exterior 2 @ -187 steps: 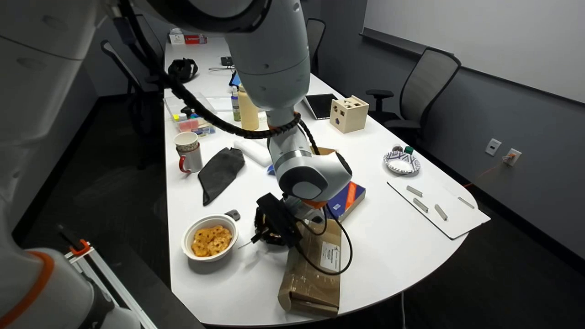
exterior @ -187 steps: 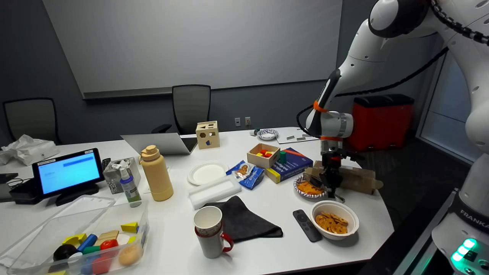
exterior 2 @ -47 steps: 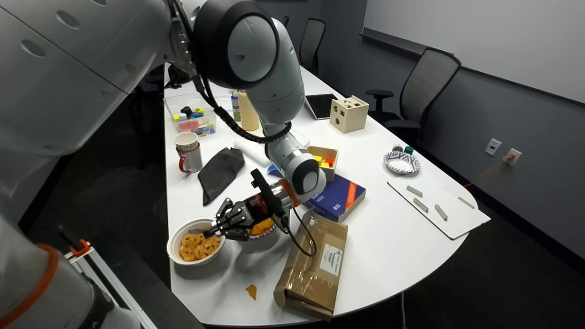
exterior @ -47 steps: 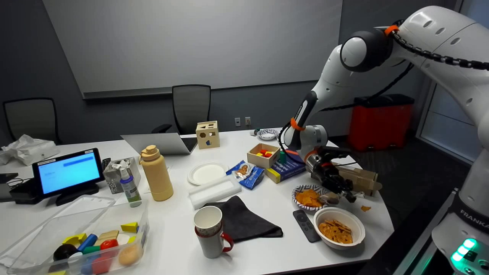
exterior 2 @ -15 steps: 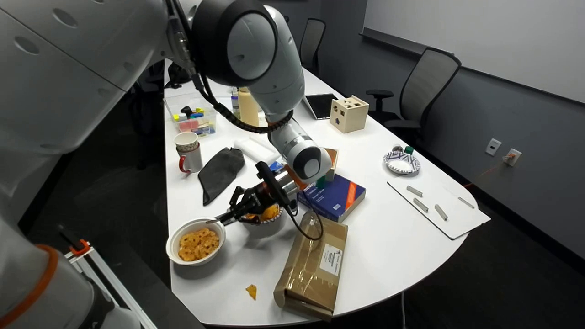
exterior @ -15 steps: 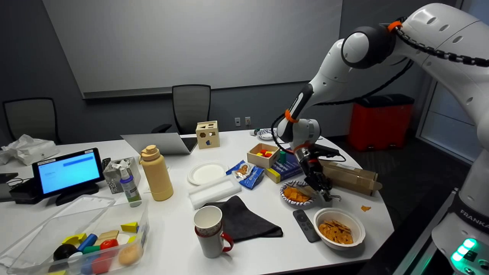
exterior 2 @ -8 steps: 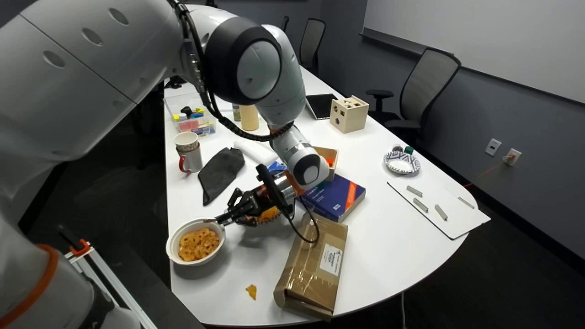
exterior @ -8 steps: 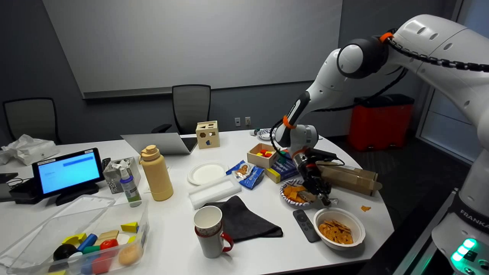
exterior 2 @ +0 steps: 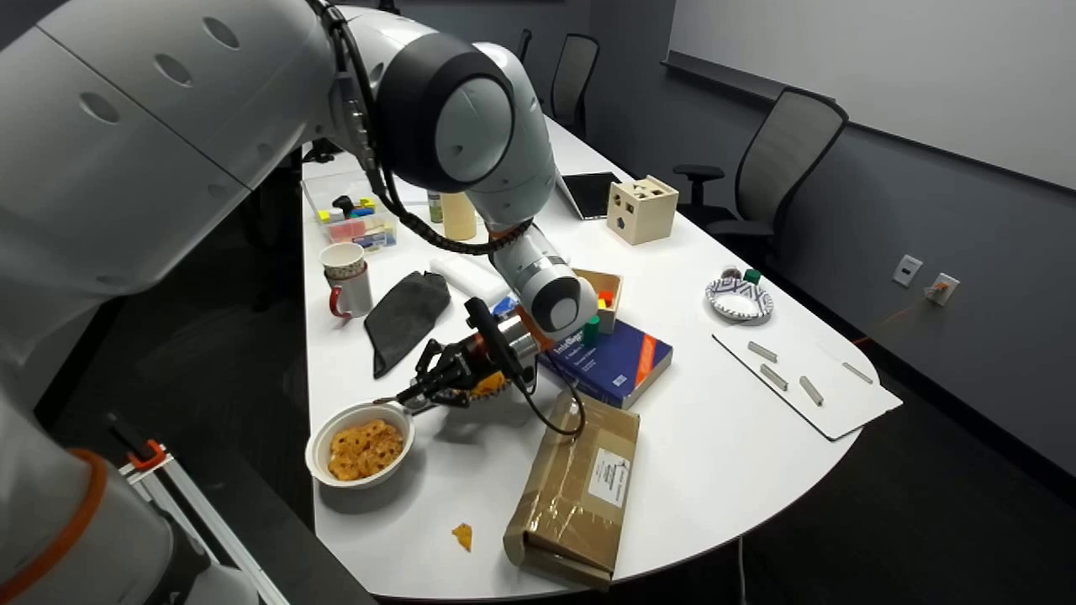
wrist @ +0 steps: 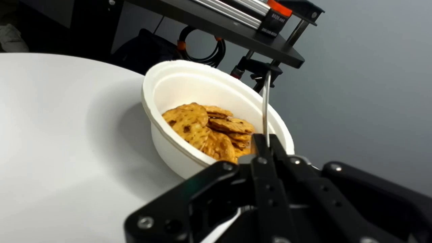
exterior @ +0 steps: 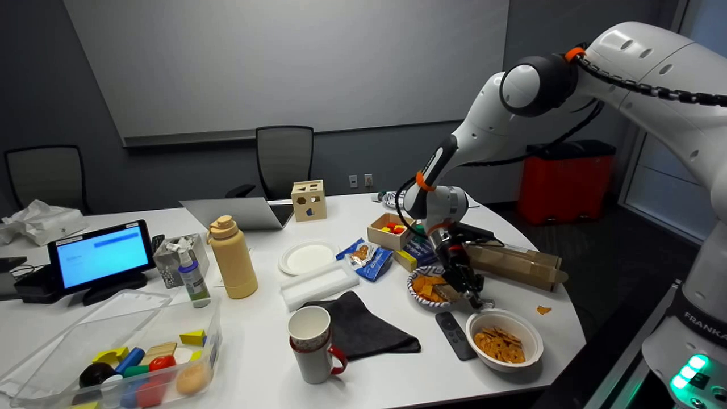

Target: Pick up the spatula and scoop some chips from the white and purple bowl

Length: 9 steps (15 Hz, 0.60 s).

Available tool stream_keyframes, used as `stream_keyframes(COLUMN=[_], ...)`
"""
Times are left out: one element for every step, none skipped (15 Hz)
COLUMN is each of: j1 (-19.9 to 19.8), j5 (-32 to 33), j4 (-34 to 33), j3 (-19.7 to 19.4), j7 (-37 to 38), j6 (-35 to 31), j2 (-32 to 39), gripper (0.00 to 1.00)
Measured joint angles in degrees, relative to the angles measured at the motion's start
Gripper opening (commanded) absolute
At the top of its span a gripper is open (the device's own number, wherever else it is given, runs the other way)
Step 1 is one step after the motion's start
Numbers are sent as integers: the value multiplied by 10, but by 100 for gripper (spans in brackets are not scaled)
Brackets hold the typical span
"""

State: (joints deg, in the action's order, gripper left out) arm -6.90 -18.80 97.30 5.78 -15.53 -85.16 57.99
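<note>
Gripper (wrist: 268,143) clamped on the spatula (wrist: 266,108): fingers pressed nearly together, thin silvery strip sticking out edge-on past the tips in the wrist view. Gripper tilted, tips aimed nearly sideways. In an exterior view they sit between the plain white bowl (exterior: 533,345) and the white and purple bowl (exterior: 425,270), close to the rim of the plain one; touching or not, cannot tell. A flat grey-brown part of the spatula shows over the edge of the patterned bowl; whether it meets the chips (exterior: 421,286), cannot tell.

Chips: orange heap inside the white and purple bowl, standing on the table (exterior 2: 714,475), partly hidden by the gripper in both exterior views. One loose orange piece (exterior 2: 463,535) lies on the table between the plain white bowl and a cardboard box (exterior 2: 580,496).

Plain white bowl upright, round crisps (wrist: 189,121) piled in it. Remote (exterior: 455,336) just beside it. Black cloth (exterior: 366,329) farther along, stacked cups (exterior: 315,347) next to the cloth. Blue book (exterior 2: 609,365) near the cardboard box, green cylinder (exterior 2: 591,330) upright at its edge. Wooden box (exterior: 380,237) just beside the book, coloured blocks (exterior: 393,228) inside. Blue snack packet (exterior: 379,264) near the wooden box.
</note>
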Motion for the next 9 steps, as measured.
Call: stream_keyframes(j1=[1,1,2,3,3,4,4,5,6], j5=[0,0,0,0,1,2,5,10,17], j4=[0,0,2,4,8,14,24,36,48], j3=[2,4,5,6,6,6,6,6,6], j7=[-5,-10,-16,-21,-26,-32,-38,-42,-45], j6=[-10,-20,-29,-38,-47,-58,-69,-80,-90], j2=[-1,-3,-6,-9,-14,-22,-32,-44,-56], gripper=[1,1,1,1,1,1,1,1,1])
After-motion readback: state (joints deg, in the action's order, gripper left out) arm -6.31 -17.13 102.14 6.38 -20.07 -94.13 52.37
